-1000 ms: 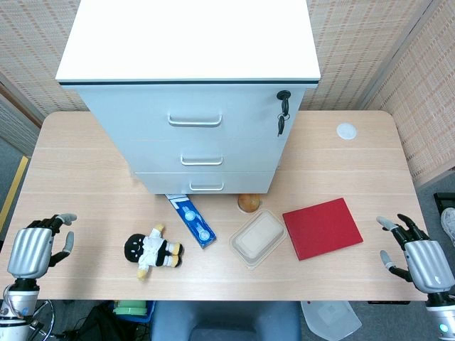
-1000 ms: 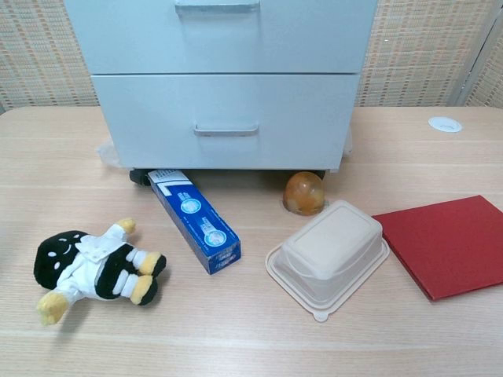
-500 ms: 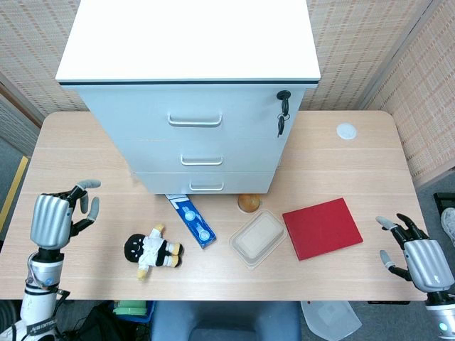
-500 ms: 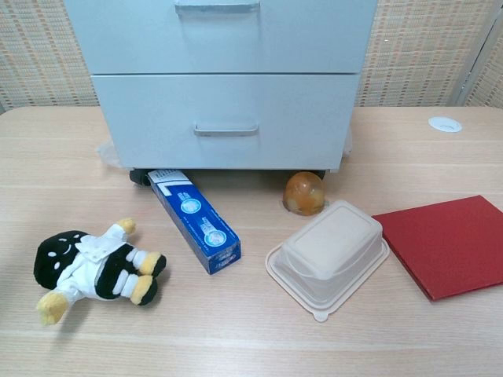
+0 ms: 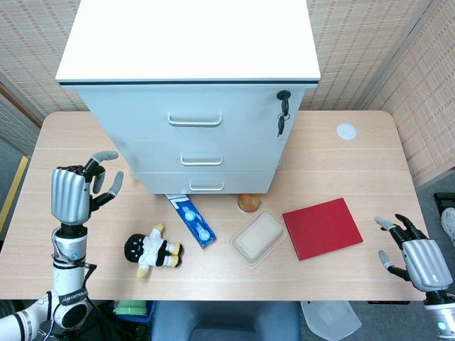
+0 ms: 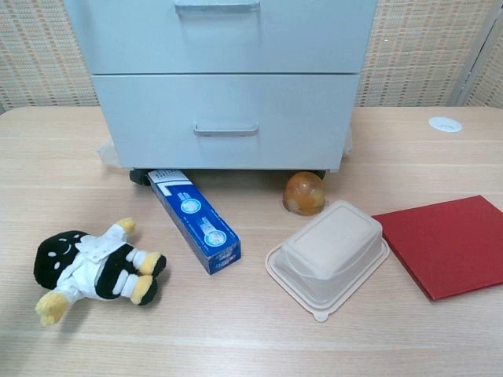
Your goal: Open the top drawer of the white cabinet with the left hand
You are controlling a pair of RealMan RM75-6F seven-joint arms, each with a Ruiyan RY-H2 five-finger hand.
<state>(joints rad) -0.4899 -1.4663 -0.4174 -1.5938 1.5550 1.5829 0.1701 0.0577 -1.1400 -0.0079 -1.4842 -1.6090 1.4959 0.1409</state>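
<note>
The white cabinet point(image 5: 188, 92) stands at the table's rear centre; its top drawer point(image 5: 192, 114) is closed. The left hand point(image 5: 71, 192) hovers left of the cabinet, empty, fingers loosely curled. The right hand point(image 5: 419, 257) rests empty and released, well apart. Recommended: bring the fingers under the top handle point(image 5: 195, 121), hook, then pull straight outward.

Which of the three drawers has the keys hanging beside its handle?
The top drawer: black keys hang at its right end. The two lower drawers have only handles.
</note>
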